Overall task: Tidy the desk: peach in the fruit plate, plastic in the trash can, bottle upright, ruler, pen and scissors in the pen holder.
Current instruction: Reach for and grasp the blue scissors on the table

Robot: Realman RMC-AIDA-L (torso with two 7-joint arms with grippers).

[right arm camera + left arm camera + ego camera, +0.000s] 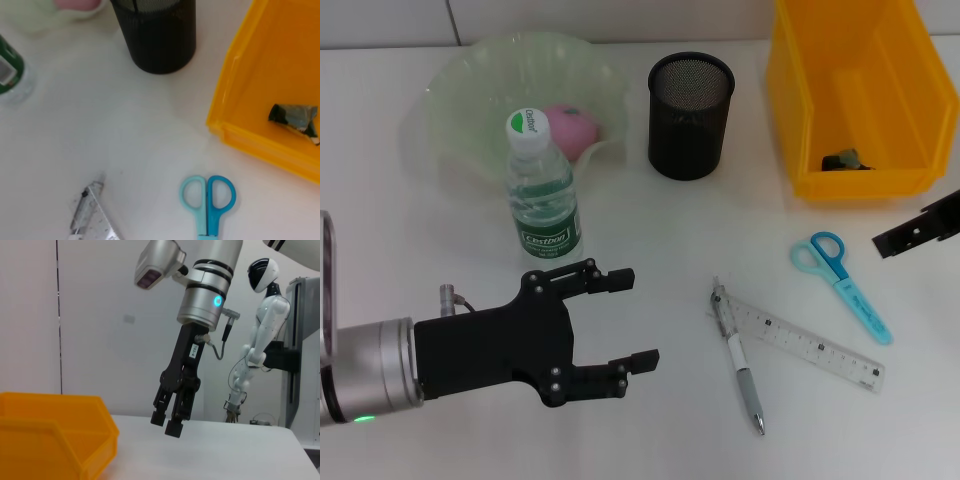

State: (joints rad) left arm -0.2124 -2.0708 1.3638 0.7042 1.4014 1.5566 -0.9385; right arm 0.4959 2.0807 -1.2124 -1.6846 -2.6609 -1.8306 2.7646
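On the white counter stands the bottle, upright; scissors, ruler and pen lie flat. Left tool spreads wide, empty; right tool narrow.

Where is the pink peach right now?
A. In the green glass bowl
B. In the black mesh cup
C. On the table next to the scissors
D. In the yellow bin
A: the peach sits inside the green glass bowl, just behind the standing bottle, while the yellow bin holds only a dark crumpled scrap.
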